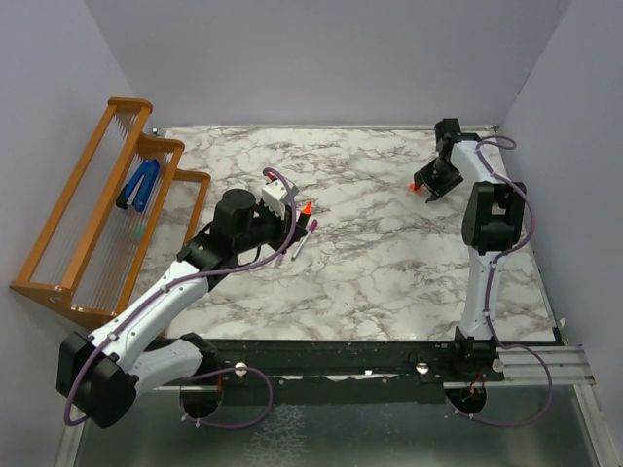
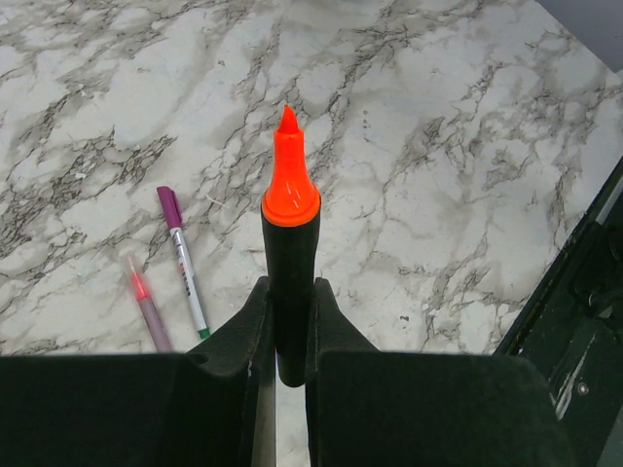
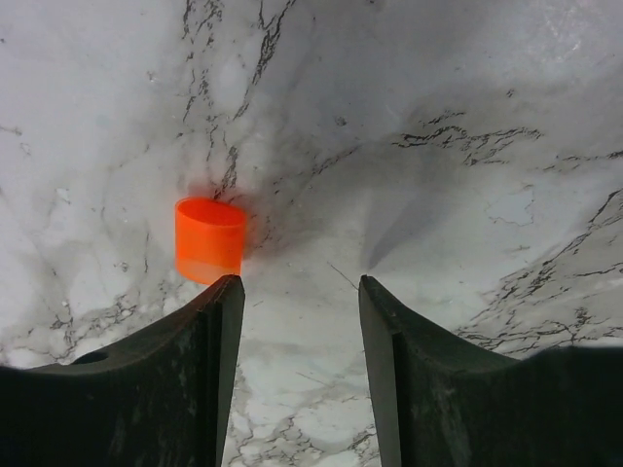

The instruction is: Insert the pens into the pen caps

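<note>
Left gripper (image 2: 290, 297) is clamping the black marker (image 2: 290, 248), orange tip pointing out. Right gripper (image 3: 300, 292) is holding its jaws apart — orange cap (image 3: 208, 239) sitting just outside one fingertip.

Hidden inside left gripper (image 2: 290, 294): black marker (image 2: 290, 248) rear.

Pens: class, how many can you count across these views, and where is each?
3. The black marker stands clamped in the left gripper; the white pen and pink pen lie side by side on the table. No others show.
</note>
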